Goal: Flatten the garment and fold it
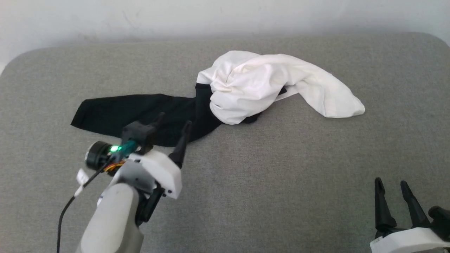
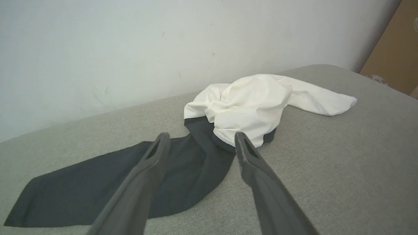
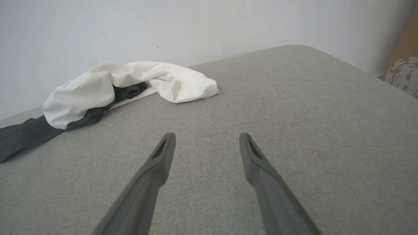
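The garment (image 1: 253, 86) lies crumpled at the back middle of the grey surface, a white bunch with one black sleeve (image 1: 137, 114) stretched flat to the left. My left gripper (image 1: 173, 119) hovers open well above the near edge of that black sleeve, fingers pointing toward the white bunch (image 2: 248, 104). Nothing sits between its fingers (image 2: 153, 156). My right gripper (image 1: 390, 182) stands open at the lower right, well clear of the garment (image 3: 130, 85), with bare fabric surface between its fingers (image 3: 165, 153).
The grey padded surface (image 1: 267, 182) has rounded back corners and meets a white wall (image 1: 225, 17) behind. A brown cardboard panel (image 2: 395, 45) stands past the right end. Free room lies across the front and right of the surface.
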Motion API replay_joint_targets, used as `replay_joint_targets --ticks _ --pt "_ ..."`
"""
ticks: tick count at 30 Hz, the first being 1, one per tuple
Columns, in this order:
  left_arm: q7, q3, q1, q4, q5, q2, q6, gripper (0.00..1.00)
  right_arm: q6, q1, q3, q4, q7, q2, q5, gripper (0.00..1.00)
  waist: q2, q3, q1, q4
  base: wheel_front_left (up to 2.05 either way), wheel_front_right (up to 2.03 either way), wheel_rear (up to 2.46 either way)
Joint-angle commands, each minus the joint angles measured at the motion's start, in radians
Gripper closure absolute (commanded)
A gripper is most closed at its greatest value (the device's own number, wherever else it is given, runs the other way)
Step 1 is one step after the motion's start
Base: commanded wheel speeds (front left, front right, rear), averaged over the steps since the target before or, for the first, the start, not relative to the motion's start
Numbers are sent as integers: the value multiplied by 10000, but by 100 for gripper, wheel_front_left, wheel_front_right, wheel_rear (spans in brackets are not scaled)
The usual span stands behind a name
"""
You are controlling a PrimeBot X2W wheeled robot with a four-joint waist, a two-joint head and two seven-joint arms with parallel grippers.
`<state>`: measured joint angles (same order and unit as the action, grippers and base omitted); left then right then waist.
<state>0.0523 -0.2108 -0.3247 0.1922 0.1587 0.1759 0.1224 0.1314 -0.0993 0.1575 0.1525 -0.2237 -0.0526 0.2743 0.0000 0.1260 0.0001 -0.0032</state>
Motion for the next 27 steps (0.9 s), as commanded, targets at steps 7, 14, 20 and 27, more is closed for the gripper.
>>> replay_joint_targets --ticks 7,14,20,27 --pt "1127 -1401 -1688 1966 1142 594 78 0 -7 481 -150 -29 9 23 -44 0 0 830 -1 -471 0 0 0" --pt "2138 -1813 -2931 4017 1741 900 80 0 -7 657 -241 -63 127 24 -84 0 0 1335 -1 -789 0 0 0" --pt "3228 -2240 -3600 4985 2488 999 81 0 -7 709 -387 -75 199 24 -71 0 0 1607 -1 -984 0 0 0" --pt "3103 -2814 -3753 5325 3146 1060 82 100 -7 757 -316 -124 267 24 -64 0 0 1598 -1 -990 0 0 0"
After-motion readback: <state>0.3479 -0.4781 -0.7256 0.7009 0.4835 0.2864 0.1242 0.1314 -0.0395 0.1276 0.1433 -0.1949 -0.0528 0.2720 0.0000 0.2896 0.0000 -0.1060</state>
